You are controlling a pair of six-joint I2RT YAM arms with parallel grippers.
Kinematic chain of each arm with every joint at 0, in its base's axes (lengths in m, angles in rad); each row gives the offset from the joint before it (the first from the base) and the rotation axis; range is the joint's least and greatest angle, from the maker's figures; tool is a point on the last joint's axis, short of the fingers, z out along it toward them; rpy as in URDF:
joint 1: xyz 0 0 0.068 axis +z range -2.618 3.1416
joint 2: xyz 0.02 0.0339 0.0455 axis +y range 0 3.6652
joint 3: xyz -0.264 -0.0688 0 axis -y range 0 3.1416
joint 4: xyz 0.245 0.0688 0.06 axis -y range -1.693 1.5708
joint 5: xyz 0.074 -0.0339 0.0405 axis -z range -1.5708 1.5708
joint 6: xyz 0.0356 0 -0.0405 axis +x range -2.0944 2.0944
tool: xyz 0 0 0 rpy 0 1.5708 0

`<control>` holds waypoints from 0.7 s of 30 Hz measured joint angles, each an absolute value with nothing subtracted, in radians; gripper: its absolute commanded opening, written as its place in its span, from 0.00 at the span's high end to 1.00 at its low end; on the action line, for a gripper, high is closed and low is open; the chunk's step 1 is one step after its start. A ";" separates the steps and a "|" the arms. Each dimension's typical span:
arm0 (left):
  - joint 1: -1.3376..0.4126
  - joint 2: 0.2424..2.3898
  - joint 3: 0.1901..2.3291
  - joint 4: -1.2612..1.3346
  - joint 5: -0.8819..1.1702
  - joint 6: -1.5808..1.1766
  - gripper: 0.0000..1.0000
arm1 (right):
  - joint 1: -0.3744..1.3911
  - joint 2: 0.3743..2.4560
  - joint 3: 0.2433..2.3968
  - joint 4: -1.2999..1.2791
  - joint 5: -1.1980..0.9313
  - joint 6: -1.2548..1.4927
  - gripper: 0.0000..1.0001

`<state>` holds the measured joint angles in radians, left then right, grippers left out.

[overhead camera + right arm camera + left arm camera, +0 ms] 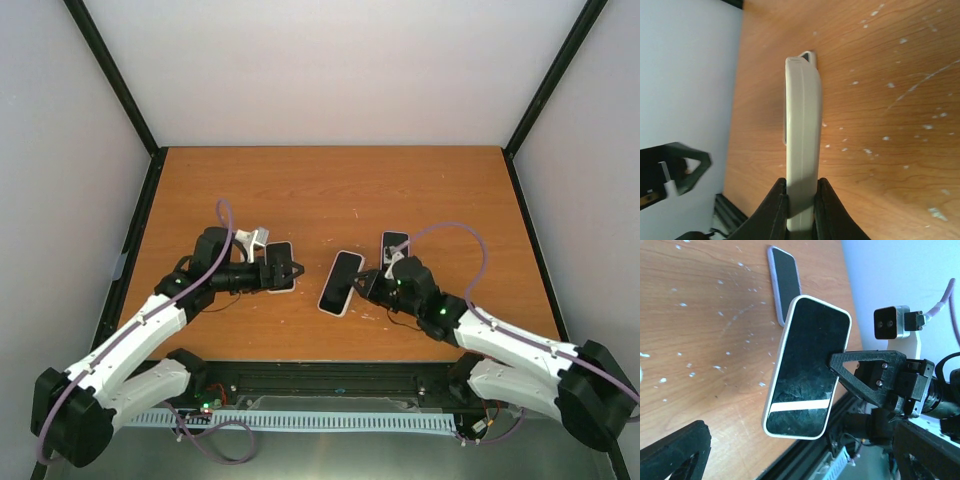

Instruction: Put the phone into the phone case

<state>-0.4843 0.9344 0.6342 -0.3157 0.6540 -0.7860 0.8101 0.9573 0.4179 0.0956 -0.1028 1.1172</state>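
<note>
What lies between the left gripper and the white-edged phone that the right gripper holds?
Only bare table lies between the left gripper and the white-edged phone in the right gripper; the top view shows it.

Orange-brown wooden table [330, 190], pale walls [330, 70], black corner posts [115, 75]
</note>
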 measured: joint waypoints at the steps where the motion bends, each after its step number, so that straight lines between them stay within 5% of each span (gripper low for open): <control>1: -0.484 0.930 0.638 -0.326 0.628 -0.777 0.00 | 0.788 0.981 0.427 0.083 -0.122 1.091 0.94; 21: -0.484 0.894 0.673 -0.429 0.392 -0.701 0.00 | 0.480 1.524 0.689 0.059 -0.528 0.766 0.88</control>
